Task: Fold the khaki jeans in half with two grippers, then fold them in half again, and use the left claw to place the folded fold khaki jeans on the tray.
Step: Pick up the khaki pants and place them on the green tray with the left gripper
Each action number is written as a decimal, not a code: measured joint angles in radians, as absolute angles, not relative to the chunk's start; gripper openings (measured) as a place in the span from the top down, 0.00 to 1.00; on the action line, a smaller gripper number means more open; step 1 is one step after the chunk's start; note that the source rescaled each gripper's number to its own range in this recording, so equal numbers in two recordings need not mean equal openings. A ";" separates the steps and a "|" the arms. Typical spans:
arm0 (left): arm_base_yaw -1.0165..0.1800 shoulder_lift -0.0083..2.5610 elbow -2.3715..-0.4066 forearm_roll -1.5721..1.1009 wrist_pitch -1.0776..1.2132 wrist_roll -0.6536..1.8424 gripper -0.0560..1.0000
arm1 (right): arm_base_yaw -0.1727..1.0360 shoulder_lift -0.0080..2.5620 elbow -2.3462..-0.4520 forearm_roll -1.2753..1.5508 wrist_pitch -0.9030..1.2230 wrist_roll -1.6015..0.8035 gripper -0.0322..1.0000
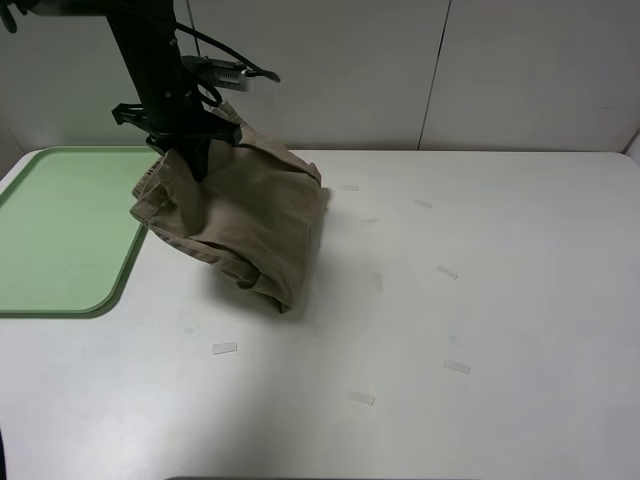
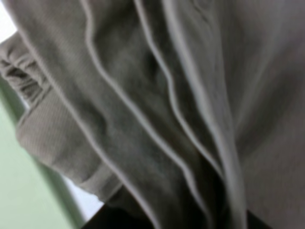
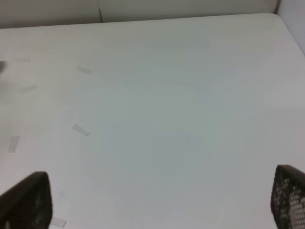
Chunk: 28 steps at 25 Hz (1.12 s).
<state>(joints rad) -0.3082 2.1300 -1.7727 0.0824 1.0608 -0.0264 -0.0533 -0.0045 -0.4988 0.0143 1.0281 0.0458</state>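
Both folds look done: the khaki jeans (image 1: 240, 220) hang as a thick folded bundle pinched by the left gripper (image 1: 195, 150), just at three o'clock of the green tray (image 1: 60, 235). Placement remains. The right gripper (image 3: 152, 200) stands spread over bare table (image 1: 450, 330).

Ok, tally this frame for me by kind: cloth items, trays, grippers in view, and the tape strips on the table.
Cloth items: 1, the khaki jeans
Trays: 1, the green tray
Grippers: 2, left gripper, right gripper
Tape strips: about 7 made out, faint
Total: about 11
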 joint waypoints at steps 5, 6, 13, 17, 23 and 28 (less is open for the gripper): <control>-0.238 2.130 -1.773 0.082 1.112 0.034 0.75 | -0.053 -0.005 -0.499 0.014 1.028 0.046 0.00; -0.223 2.130 -1.773 0.082 1.117 0.038 0.75 | -0.053 -0.006 -0.499 0.014 1.028 0.046 0.00; -0.076 2.130 -1.773 0.082 1.128 0.086 0.75 | -0.053 -0.007 -0.499 0.014 1.028 0.046 0.00; 0.010 2.129 -1.773 0.082 1.105 0.097 0.76 | -0.053 -0.007 -0.499 0.014 1.028 0.046 0.00; 0.132 2.129 -1.773 0.081 1.068 0.138 0.76 | -0.053 -0.007 -0.499 0.015 1.028 0.046 0.00; 0.209 2.129 -1.773 0.072 1.039 0.160 0.76 | -0.053 -0.007 -0.499 0.015 1.028 0.046 0.00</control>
